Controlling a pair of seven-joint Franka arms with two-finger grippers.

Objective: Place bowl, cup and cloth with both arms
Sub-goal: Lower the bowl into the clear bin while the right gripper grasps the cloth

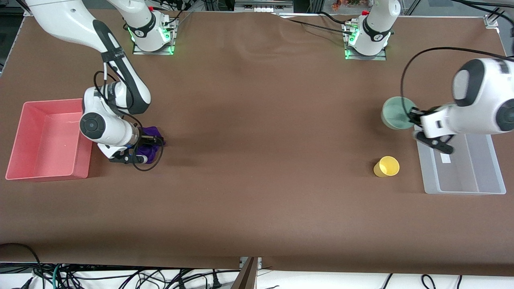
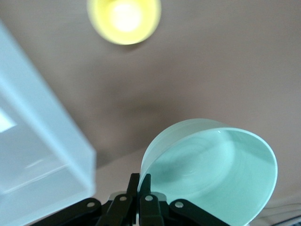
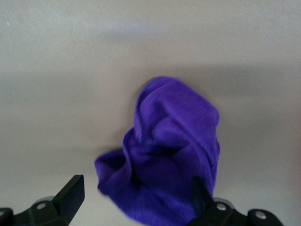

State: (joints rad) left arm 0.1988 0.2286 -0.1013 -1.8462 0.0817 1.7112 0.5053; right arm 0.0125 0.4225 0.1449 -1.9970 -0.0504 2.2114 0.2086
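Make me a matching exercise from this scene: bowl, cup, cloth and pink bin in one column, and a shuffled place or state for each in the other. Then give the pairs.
Things:
1. bowl
2. cup
3. cloth
4. pink bin

States:
A. between the open fingers of the right gripper
B. standing free on the table, nearer the front camera than the bowl
C. rim pinched by the left gripper, tilted, beside the clear bin
D. at the right arm's end of the table, nothing in it

Pairs: 1-C, 2-B, 3-A, 4-D
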